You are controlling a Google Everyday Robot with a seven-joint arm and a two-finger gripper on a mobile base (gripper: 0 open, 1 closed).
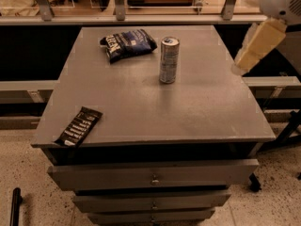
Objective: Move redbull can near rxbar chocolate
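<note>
The redbull can [169, 60] stands upright on the grey table [188, 112], at the back middle. The rxbar chocolate [79, 126] lies flat at the table's front left corner, far from the can. My gripper's white body and a cream finger show at the upper right, above the table's right edge and to the right of the can.
A puffy dark blue snack bag [128, 43] lies at the back left, left of the can. The table stands on a cabinet with drawers [153, 173]. A counter with rails [141, 19] runs behind it. A dark stand leg [287, 131] is at the right.
</note>
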